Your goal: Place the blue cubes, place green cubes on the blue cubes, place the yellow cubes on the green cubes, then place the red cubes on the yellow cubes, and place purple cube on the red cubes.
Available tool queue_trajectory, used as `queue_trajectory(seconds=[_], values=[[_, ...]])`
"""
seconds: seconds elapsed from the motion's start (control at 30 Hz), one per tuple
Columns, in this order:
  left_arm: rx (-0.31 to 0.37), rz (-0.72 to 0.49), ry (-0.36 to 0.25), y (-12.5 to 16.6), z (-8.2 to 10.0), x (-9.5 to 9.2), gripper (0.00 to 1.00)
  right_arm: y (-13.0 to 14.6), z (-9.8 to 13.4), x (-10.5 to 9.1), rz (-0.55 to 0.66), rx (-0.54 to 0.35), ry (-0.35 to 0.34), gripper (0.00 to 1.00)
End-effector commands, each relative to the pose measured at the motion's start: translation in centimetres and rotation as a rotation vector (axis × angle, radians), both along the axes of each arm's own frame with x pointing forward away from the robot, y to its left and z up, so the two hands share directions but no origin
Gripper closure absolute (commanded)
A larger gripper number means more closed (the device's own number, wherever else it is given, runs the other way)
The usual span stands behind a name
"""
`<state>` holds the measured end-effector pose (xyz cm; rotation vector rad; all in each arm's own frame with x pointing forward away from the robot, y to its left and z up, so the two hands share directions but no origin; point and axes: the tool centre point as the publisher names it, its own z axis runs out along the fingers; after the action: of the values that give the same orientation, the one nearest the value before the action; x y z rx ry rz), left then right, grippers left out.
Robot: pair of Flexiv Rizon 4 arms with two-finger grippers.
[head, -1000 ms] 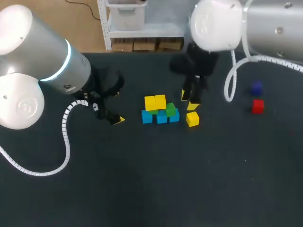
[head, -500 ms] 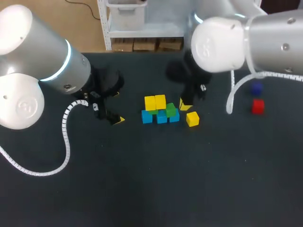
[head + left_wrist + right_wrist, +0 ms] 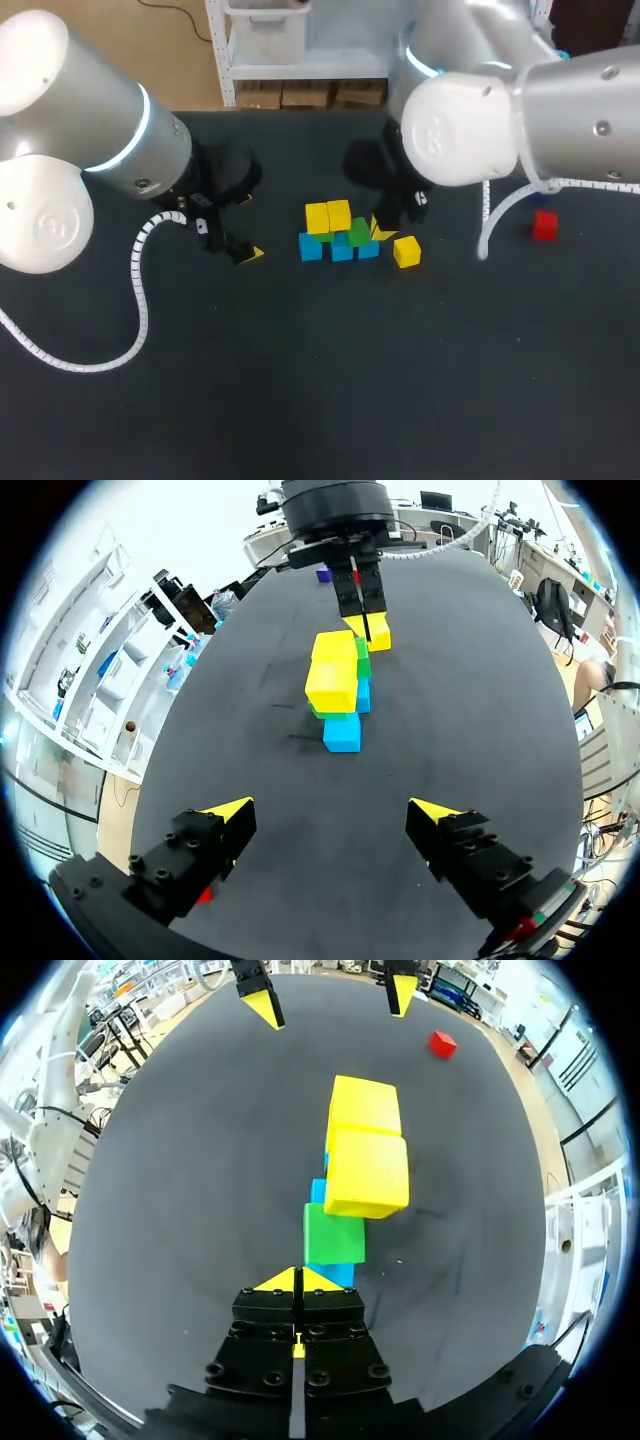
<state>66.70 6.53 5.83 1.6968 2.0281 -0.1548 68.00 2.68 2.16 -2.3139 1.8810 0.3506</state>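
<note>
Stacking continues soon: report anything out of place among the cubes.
One small yellow cube lies on the black table, not stacked; the green cube nearest it is bare on top. The right claw, shut and empty, is close by that green cube.

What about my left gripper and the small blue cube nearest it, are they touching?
Apart. The left wrist view shows the left gripper open, with bare black table between its yellow tips and the small blue cube.
</note>
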Motion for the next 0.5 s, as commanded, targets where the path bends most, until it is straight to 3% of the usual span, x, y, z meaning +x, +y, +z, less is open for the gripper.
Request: queue_trajectory(seconds=[0.03, 0.5], values=[[-0.005, -0.005, 0.001, 0.14, -0.05, 0.1, 0.0, -0.41, 0.39, -0.19, -0.007, -0.002, -0.006, 1.0], [-0.005, -0.005, 0.001, 0.14, -0.05, 0.1, 0.0, 0.47, 0.14, -0.1, 0.006, 0.0, 0.009, 1.0]])
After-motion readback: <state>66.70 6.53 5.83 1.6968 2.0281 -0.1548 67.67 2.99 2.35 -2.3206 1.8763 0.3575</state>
